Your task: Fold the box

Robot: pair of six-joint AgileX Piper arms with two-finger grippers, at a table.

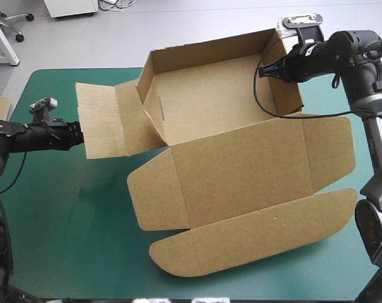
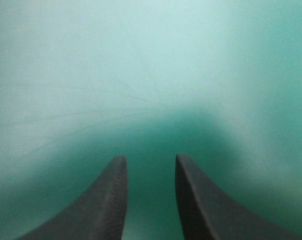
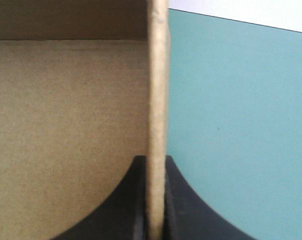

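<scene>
1. High view: finding the box (image 1: 241,158) lying at mid-table on the teal-green cover (image 1: 64,208), tray part toward the far edge, lid (image 1: 254,233) flat toward the near edge. Noting the right gripper (image 1: 266,71) clamping the raised right wall (image 1: 285,95). Noting the left gripper (image 1: 79,134) reaching under the left flap (image 1: 105,120), itself raised off the table and stretching from the tray toward the table's left edge. Judging the left arm by far the nearer to that flap, with the board lying over its fingers.
2. Left wrist view: seeing the left gripper (image 2: 151,157) standing apart, its 2 fingers holding nothing, facing only teal-green cover (image 2: 141,75), with no board showing.
3. Right wrist view: seeing the right gripper (image 3: 154,159) all but closed, pinching the right wall (image 3: 158,75) edge-on between its 2 fingers, with the tray floor (image 3: 66,125) lying on 1 side and teal-green cover (image 3: 230,125) on the other.
</scene>
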